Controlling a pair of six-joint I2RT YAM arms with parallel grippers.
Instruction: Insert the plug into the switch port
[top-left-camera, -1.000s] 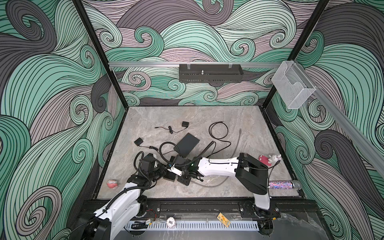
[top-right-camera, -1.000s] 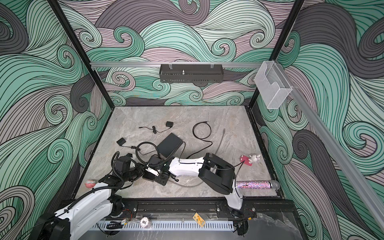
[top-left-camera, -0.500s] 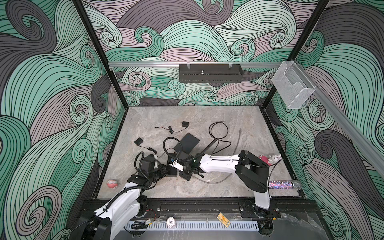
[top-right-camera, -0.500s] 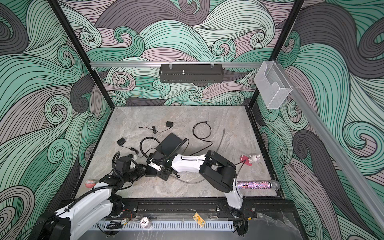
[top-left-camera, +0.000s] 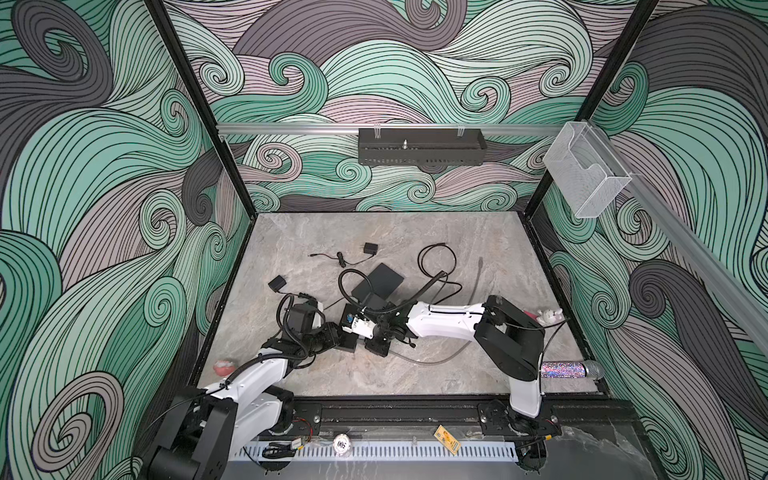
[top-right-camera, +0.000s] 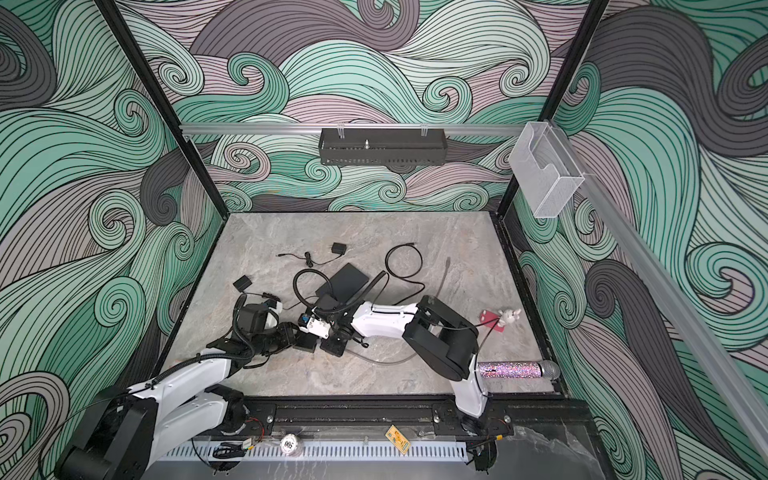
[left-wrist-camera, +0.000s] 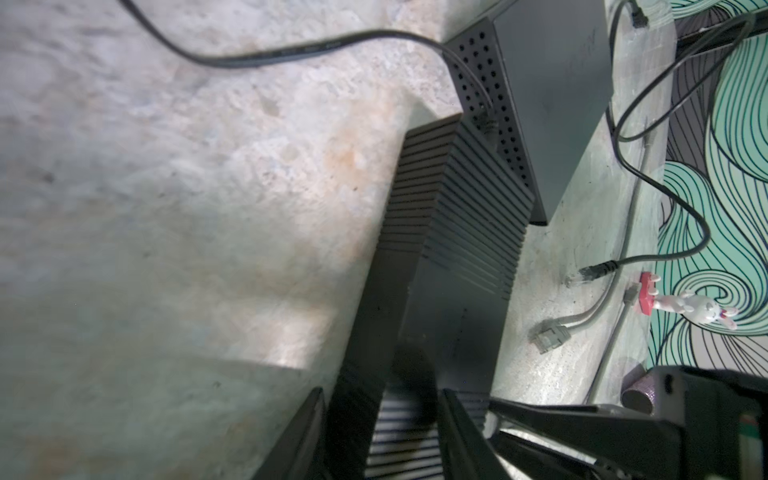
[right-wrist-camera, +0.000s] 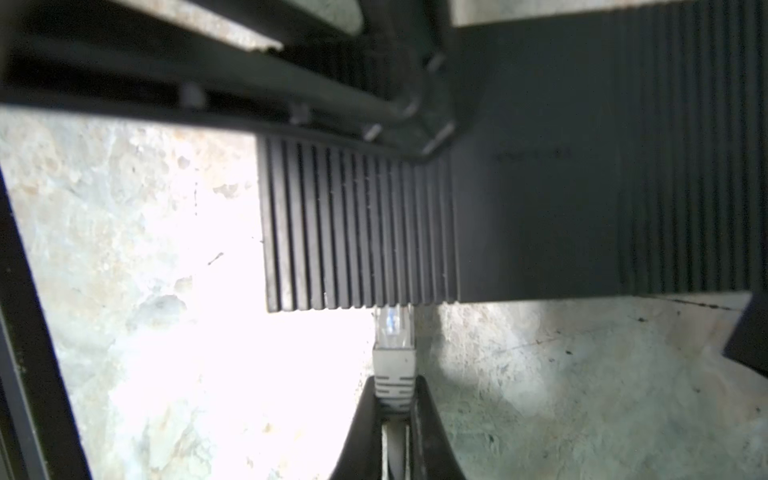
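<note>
Left fingers (left-wrist-camera: 300, 440) wider, plug (right-wrist-camera: 393, 332) at switch (right-wrist-camera: 540, 216)

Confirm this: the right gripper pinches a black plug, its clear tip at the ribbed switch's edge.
No. The plug is light grey, not black, as the right wrist view shows. The right gripper does pinch it, its clear tip at the edge of the ribbed switch.

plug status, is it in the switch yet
Right jaws shut on plug. Plug tip at switch edge, depth hidden. Left jaws apart, astride switch. Nothing between plug and switch.
</note>
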